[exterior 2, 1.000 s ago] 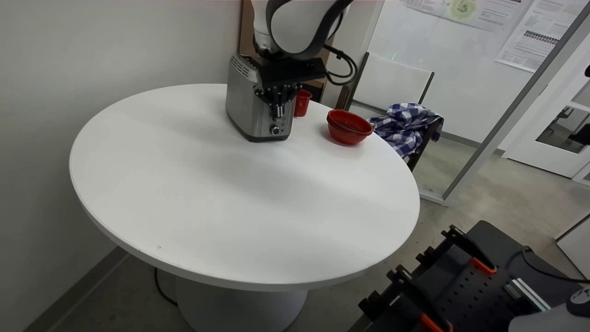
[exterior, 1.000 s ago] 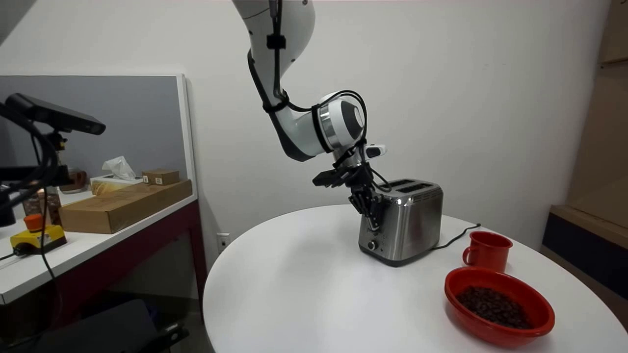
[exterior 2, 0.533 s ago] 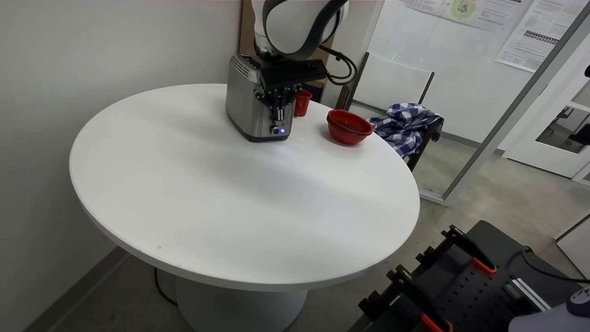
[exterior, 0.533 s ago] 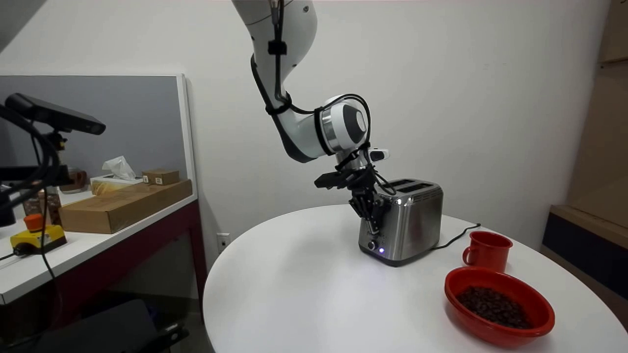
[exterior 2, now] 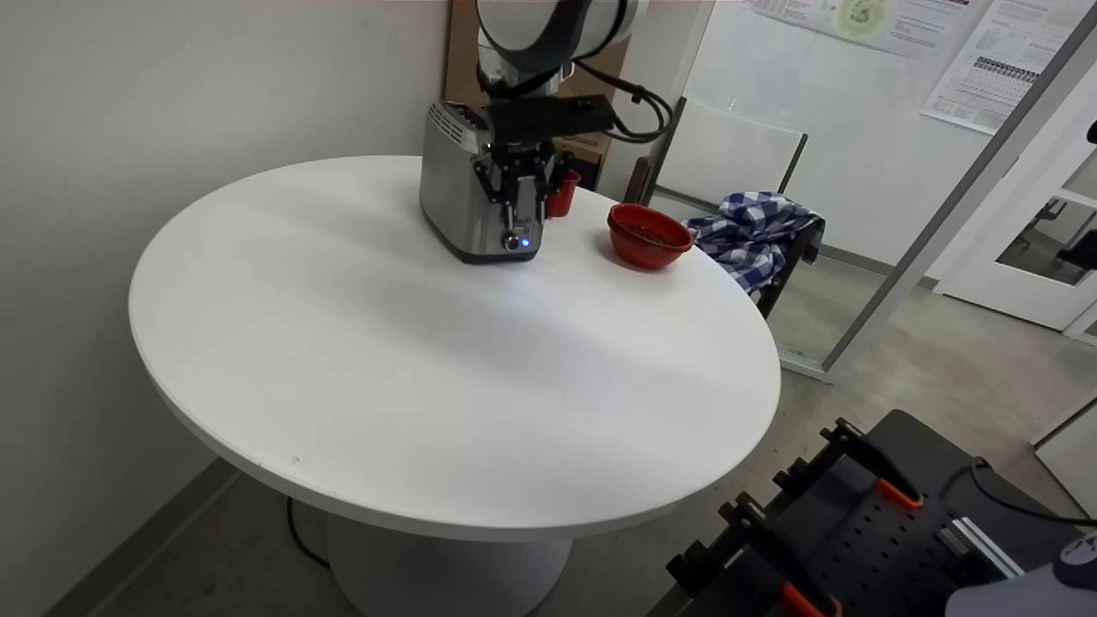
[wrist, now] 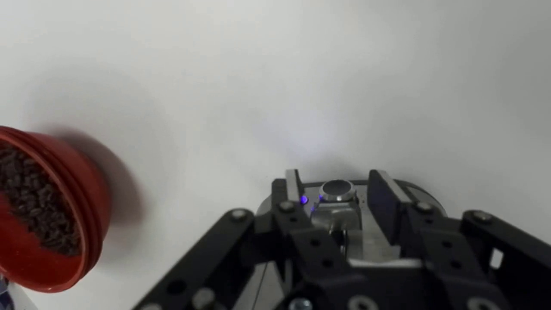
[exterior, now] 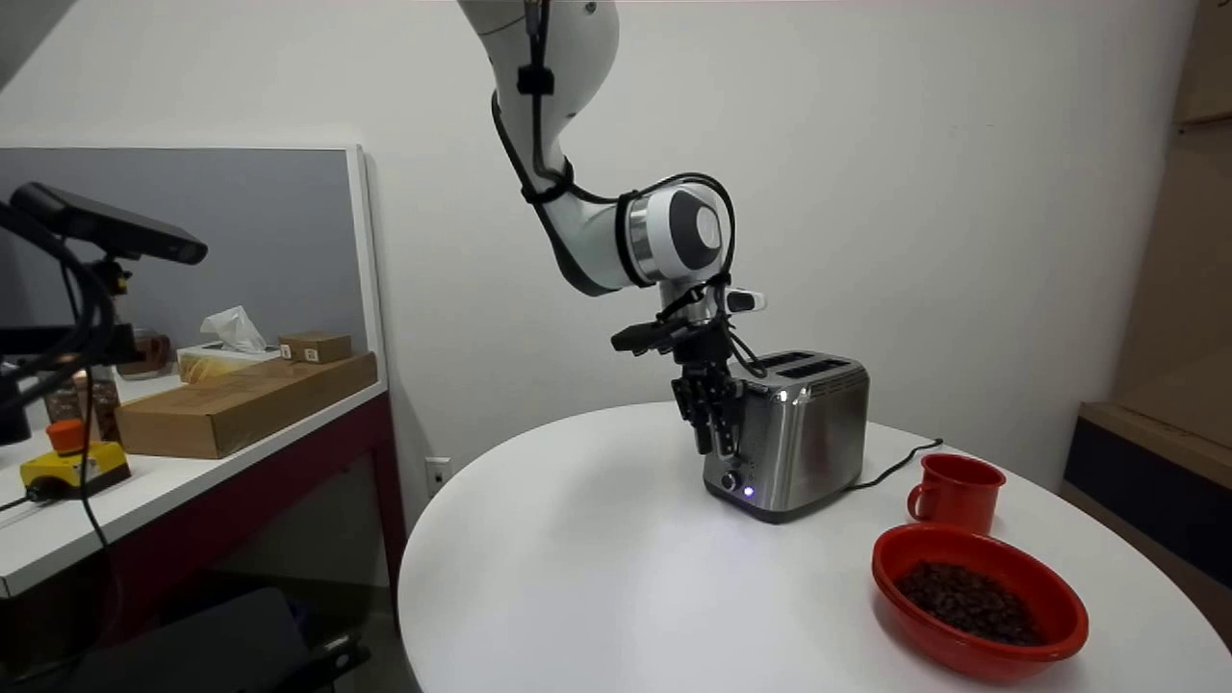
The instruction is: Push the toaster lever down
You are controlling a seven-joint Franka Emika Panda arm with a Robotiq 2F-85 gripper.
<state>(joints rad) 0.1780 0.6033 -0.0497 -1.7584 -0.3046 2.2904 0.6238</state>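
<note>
The brushed-steel toaster [exterior: 818, 443] stands on the white round table and shows in both exterior views [exterior 2: 450, 188]. My gripper [exterior: 715, 449] points down at its narrow end face. In the wrist view the gripper [wrist: 335, 177] is open, with its fingers apart on either side of the lever [wrist: 337, 215]. The lever is a metal tab low on the end face, just above the round knob [wrist: 337, 190]. Nothing is held between the fingers. A small blue-violet light [exterior 2: 525, 242] glows beside the knob. The lever is hidden behind the gripper in both exterior views.
A red mug [exterior: 962, 496] and a red bowl [exterior: 948, 654] of dark beans stand on the table beside the toaster. The bowl [wrist: 92, 189] is at the left of the wrist view. A power cord [exterior: 895, 472] runs behind the toaster. A wall is behind the table.
The light on the toaster came on between one second and half a second ago. Since then my gripper has opened from shut and moved slightly on the level, turning more upright.
</note>
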